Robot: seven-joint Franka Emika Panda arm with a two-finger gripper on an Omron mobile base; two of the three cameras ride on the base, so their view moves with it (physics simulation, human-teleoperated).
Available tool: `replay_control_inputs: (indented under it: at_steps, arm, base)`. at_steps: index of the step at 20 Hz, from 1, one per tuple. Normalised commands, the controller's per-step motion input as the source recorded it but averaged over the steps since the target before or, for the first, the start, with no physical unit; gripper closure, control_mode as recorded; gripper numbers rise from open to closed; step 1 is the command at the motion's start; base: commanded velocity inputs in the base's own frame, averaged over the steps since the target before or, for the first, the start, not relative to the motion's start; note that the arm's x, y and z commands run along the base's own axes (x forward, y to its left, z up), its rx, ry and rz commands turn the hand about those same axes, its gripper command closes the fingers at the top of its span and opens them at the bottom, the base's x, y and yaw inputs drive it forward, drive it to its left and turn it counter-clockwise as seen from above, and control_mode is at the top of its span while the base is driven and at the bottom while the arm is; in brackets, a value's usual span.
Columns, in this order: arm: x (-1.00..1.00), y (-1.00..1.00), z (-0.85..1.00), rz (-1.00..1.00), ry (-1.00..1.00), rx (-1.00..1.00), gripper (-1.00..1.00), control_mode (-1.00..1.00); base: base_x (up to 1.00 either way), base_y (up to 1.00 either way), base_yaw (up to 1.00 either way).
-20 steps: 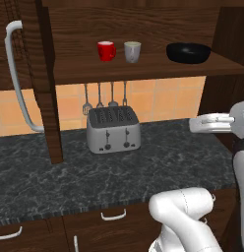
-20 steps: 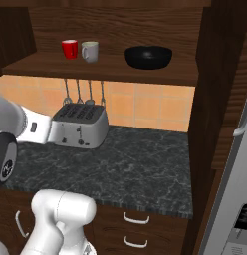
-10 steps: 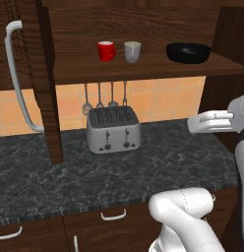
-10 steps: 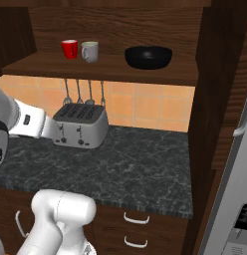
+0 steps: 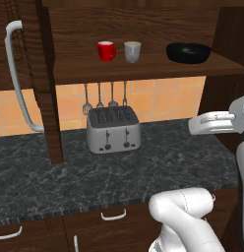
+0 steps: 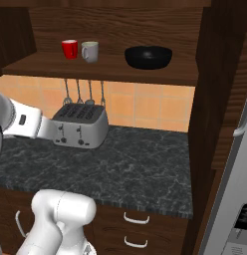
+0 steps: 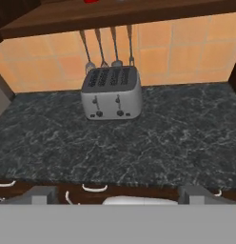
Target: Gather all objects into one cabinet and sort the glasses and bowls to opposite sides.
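While the end effector [image 7: 117,196] hangs released above the worktop [image 7: 139,143], red mug [image 5: 106,50] at ten o'clock on the shelf [image 5: 143,69], off-white mug [image 5: 132,51] just beside, black bowl [image 5: 188,52] at two, toaster [image 5: 113,129] below.

We see that the white arm [image 5: 212,123] has moved a little between the earlier pictures and now. In the left base view its gripper sits at about the same spot over the counter [image 5: 70,177]. In the right base view it has drawn back to the left, away from the toaster [image 6: 79,127].
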Motion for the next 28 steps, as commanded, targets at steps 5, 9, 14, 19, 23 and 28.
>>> replay_control_inputs:
  at_steps: [5, 9, 14, 19, 23, 28]
  arm:
    - [0.00, 0.00, 0.00, 0.00, 0.00, 0.00, -1.00, 1.00]
    - [0.00, 0.00, 0.00, 0.00, 0.00, 0.00, -1.00, 1.00]
    - [0.00, 0.00, 0.00, 0.00, 0.00, 0.00, -1.00, 1.00]
    - [0.00, 0.00, 0.00, 0.00, 0.00, 0.00, -1.00, 1.00]
    - [0.00, 0.00, 0.00, 0.00, 0.00, 0.00, -1.00, 1.00]
    - [0.00, 0.00, 0.00, 0.00, 0.00, 0.00, -1.00, 1.00]
  base:
    - [-0.84, 0.00, 0.11]
    - [-1.00, 0.01, 0.04]
    - [-1.00, 0.03, 0.06]
    - [-0.26, 0.09, 0.02]
    - [-0.17, 0.17, 0.10]
    - [-0.09, 0.08, 0.19]
